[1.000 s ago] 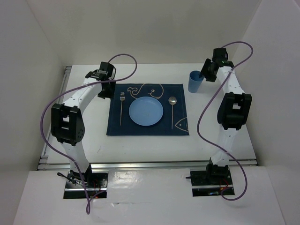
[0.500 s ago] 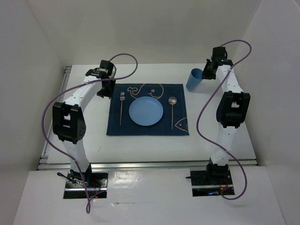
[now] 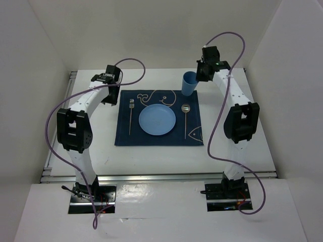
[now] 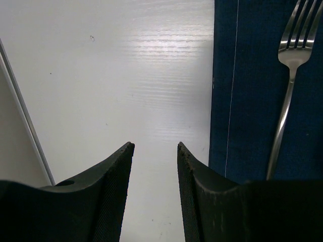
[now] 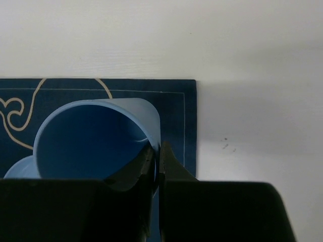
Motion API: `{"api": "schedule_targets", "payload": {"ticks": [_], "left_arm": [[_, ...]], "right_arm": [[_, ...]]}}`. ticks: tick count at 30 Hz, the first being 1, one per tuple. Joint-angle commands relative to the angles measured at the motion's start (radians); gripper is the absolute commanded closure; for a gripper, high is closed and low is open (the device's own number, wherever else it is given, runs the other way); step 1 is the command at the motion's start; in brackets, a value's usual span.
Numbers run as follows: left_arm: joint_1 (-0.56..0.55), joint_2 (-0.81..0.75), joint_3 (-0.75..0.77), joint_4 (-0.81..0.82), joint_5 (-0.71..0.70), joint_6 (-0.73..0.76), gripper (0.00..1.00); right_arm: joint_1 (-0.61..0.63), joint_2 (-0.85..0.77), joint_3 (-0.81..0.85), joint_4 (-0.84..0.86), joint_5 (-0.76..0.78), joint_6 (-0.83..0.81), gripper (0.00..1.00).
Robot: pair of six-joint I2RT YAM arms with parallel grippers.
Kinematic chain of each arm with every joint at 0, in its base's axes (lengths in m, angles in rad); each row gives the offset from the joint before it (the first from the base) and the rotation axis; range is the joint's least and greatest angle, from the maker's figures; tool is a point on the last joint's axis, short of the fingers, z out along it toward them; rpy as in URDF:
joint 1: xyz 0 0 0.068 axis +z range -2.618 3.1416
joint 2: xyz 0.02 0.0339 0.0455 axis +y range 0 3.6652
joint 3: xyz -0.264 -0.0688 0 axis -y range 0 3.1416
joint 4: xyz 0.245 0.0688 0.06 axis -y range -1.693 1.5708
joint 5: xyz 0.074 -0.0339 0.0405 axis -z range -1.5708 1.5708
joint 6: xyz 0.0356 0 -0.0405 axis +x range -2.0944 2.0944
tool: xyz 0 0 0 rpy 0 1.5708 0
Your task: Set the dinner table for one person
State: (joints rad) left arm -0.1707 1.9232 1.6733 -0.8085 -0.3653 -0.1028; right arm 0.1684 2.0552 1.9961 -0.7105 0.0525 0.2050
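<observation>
Dinner table (image 3: 151, 159) lies long side-to-side; right hand (image 5: 157, 150) pinches cup (image 5: 91, 136), left hand (image 4: 154, 148) parted.

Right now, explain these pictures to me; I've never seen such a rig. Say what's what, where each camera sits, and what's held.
Two white robot arms stand at the near edge of a white table. One picture looks down from above and behind them; the other two come from a camera on each wrist. On the table lies a navy placemat with a blue plate, a fork left of it, a spoon right. The right gripper pinches the rim of a blue cup at the placemat's far right corner. The left gripper is open and empty, beside the placemat's left edge.
</observation>
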Motion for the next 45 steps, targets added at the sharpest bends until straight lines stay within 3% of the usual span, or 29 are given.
{"api": "schedule_targets", "payload": {"ticks": [1,13,14,15,16,18,22,26,29,33,34,35,39,41,45], "left_arm": [[0.000,0.034,0.028,-0.006,-0.037,0.020,0.52],[0.000,0.056,-0.011,0.017,-0.046,0.029,0.51],[0.000,0.056,-0.011,0.017,-0.046,0.029,0.51],[0.000,0.056,-0.011,0.017,-0.037,0.029,0.51],[0.000,0.047,-0.011,0.017,-0.037,0.029,0.51],[0.000,0.037,-0.011,0.017,-0.037,0.040,0.51],[0.000,0.026,-0.011,0.017,0.021,0.067,0.50],[0.000,0.008,0.017,-0.011,0.052,0.077,0.50],[0.054,-0.079,-0.006,-0.038,0.089,0.103,0.50],[0.213,-0.292,-0.188,-0.037,0.215,0.195,0.50],[0.249,-0.318,-0.223,-0.050,0.233,0.195,0.50],[0.310,-0.337,-0.224,-0.076,0.270,0.195,0.50],[0.407,-0.444,-0.231,-0.193,0.339,0.248,0.50],[0.431,-0.522,-0.274,-0.230,0.339,0.270,0.48],[0.456,-0.653,-0.388,-0.219,0.283,0.288,0.48]], "right_arm": [[0.023,0.078,0.081,-0.009,0.053,-0.016,1.00],[0.043,0.206,0.105,0.023,0.018,0.005,1.00],[0.054,0.206,0.105,0.023,0.018,0.005,0.95],[0.054,0.206,0.116,0.023,0.007,0.005,0.64],[0.054,0.206,0.116,0.023,0.007,0.005,0.45],[0.054,0.194,0.116,0.023,-0.005,0.005,0.21],[0.054,0.128,0.127,0.065,-0.017,0.025,0.00],[0.054,0.082,0.200,0.042,-0.028,0.049,0.00],[0.054,-0.034,0.153,0.060,0.018,0.104,0.00],[0.011,-0.258,-0.124,0.290,0.078,0.143,0.00],[-0.003,-0.300,-0.261,0.349,0.096,0.164,0.00],[-0.018,-0.367,-0.316,0.452,0.112,0.245,0.00],[-0.107,-0.444,-0.494,0.586,0.087,0.428,0.00],[-0.107,-0.457,-0.504,0.516,0.086,0.481,0.00],[-0.107,-0.454,-0.474,0.144,0.154,0.566,0.00]]}}
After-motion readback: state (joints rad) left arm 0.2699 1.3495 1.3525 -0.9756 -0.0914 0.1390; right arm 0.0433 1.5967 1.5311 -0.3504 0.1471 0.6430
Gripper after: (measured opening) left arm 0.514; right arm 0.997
